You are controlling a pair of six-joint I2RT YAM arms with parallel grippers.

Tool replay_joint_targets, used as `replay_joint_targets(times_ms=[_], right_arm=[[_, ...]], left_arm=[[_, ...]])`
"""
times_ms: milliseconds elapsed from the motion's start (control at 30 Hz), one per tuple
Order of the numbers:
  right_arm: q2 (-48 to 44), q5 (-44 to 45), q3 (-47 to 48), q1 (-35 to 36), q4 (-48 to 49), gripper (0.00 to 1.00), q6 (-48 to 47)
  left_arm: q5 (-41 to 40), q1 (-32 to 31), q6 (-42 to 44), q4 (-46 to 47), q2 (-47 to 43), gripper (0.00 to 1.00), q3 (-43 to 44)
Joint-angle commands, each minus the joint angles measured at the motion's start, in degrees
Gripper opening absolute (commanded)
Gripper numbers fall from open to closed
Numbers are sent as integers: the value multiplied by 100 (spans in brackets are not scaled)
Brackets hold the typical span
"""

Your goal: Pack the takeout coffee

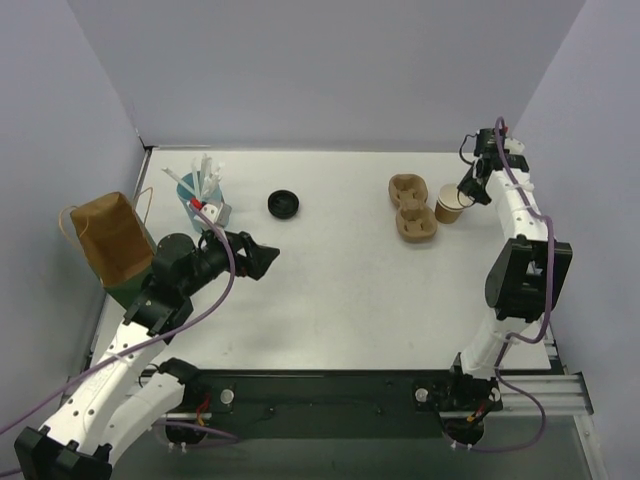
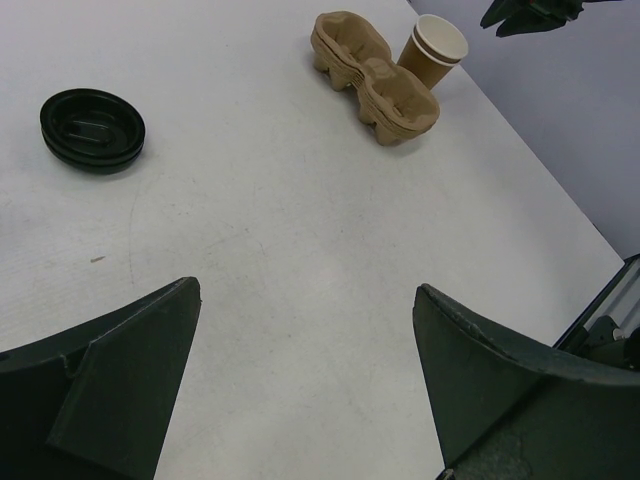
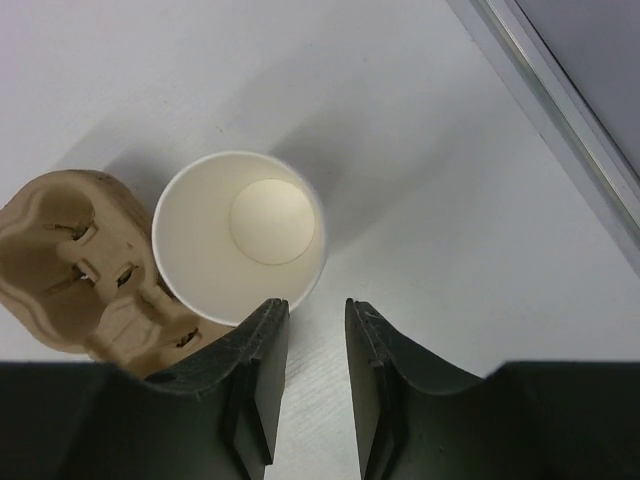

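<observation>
Two grippers, both empty: our left gripper [image 2: 305, 288] gapes wide, our right gripper [image 3: 308, 310] shows a slim gap just short of the cup [image 3: 240, 235]. It stands lidless beside the carrier [image 1: 411, 208], well apart from the lid [image 1: 284, 204]. We judge the grasp is in hand; next, jaws must straddle its wall.

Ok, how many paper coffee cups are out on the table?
1: the paper cup stands lidless beside the cup carrier, far right; another may be nested inside.
</observation>
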Motion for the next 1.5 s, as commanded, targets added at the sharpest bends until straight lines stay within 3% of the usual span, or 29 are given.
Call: replay_joint_targets(times_ms=[0,1467], right_arm=[[161,-225,312,-188,-166,30,55],[742,-402,391,-320,-122,25,196]], left_arm=[[174,-14,45,180,-51,97,211],[236,4,107,198,-7,97,202]])
